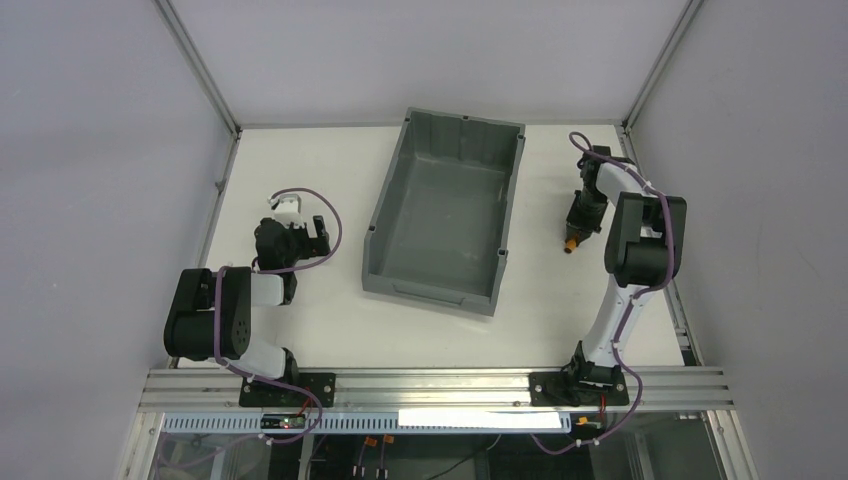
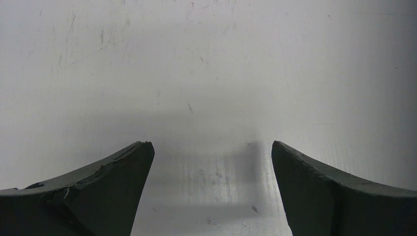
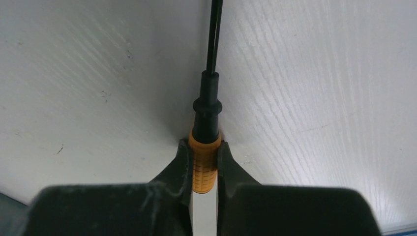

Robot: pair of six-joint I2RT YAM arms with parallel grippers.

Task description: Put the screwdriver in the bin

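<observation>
Bright, even light, soft shadows; close foreground in wrist views slightly blurred.

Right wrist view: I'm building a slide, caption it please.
Right gripper shut on the screwdriver at its orange handle, black shaft pointing away over the white table.
</observation>
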